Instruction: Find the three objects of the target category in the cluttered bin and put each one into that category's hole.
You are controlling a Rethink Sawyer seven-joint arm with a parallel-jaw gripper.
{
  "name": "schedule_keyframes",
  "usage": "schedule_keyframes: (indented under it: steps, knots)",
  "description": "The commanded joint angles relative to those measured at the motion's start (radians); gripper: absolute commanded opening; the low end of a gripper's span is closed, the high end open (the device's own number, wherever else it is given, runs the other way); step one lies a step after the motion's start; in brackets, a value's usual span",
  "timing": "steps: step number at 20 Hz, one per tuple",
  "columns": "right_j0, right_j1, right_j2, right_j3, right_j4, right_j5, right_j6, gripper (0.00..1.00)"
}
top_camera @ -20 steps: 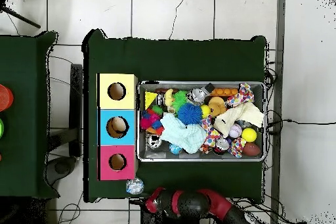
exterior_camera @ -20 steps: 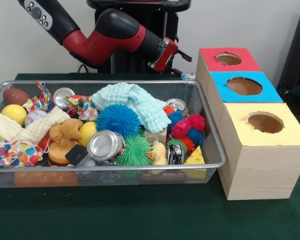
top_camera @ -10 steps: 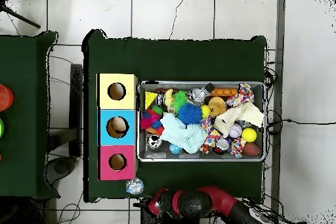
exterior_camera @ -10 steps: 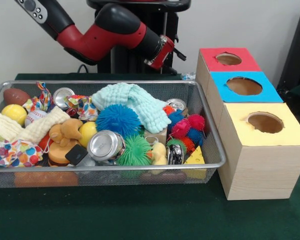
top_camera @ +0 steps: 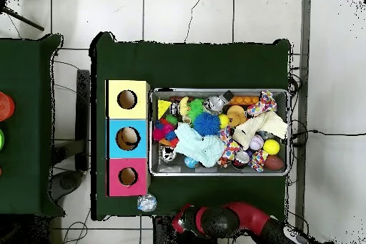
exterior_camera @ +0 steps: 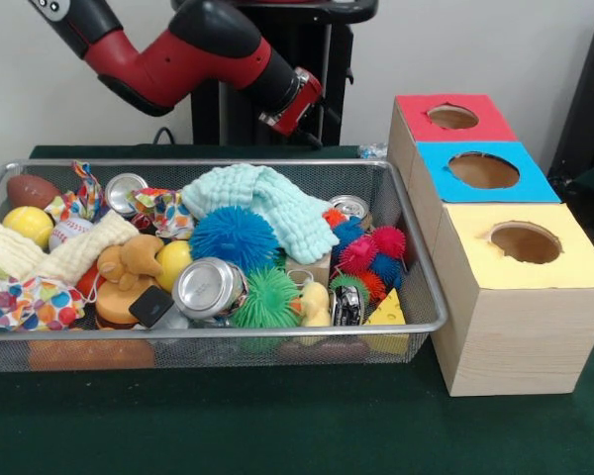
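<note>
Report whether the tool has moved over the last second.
Yes. In the front view the tool has drawn leftward, away from the red-topped box, and sits behind the bin's far rim.

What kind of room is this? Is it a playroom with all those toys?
Probably a robot lab, not a playroom. A red and black robot arm is behind a wire bin full of toys, three wooden sorting boxes stand beside it, and cables trail across the tiled floor.

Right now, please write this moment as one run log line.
arm: raised behind bin | end effector: holds nothing visible, state unclear | clear bottle: on table outside bin, beside red box
</note>
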Motion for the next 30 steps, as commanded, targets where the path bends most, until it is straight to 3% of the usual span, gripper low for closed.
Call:
schedule_keyframes:
  steps: [1,9,17,30]
  knots:
    - [-0.016,0.037,-0.033,-0.245,0.022,0.032,-0.107,1.00]
    - [-0.090,0.189,-0.058,-0.316,0.078,0.036,-0.157,1.00]
    - [-0.136,0.270,-0.084,-0.338,0.098,0.011,-0.152,1.00]
    - [-0.266,0.361,-0.125,-0.314,0.100,-0.151,0.002,1.00]
